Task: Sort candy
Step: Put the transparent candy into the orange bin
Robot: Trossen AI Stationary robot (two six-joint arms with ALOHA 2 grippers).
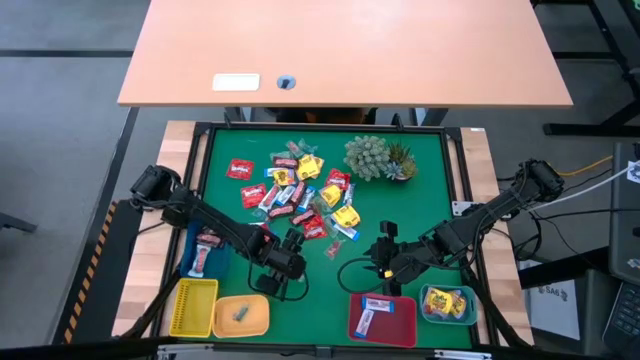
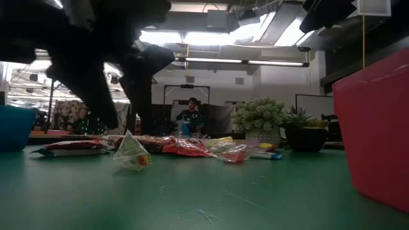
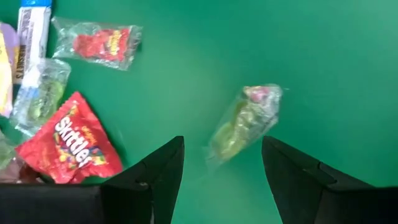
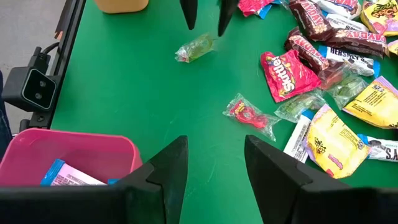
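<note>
Slippage is the risk — the left gripper [image 3: 221, 171], fingers spread and empty, straddles a crinkly clear-wrapped candy [image 3: 244, 123] on the green mat [image 3: 323, 68]. It could squirt free (right gripper [image 4: 214, 171] waits parted, empty).

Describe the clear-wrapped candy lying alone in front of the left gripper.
The clear-wrapped candy is a small crinkly transparent packet with greenish contents and a pink-red bit at one end. It sits slanted on the green mat, apart from the pile, touching nothing else. The left gripper hovers open over it, fingers either side.

A clear-wrapped candy [image 2: 131, 153] stands alone on the green mat [image 2: 192, 198]. Behind it lies the candy pile [image 2: 185, 145]; a red tray wall [image 2: 377, 128] rises nearby, a potted plant [image 2: 261, 120] beyond.
</note>
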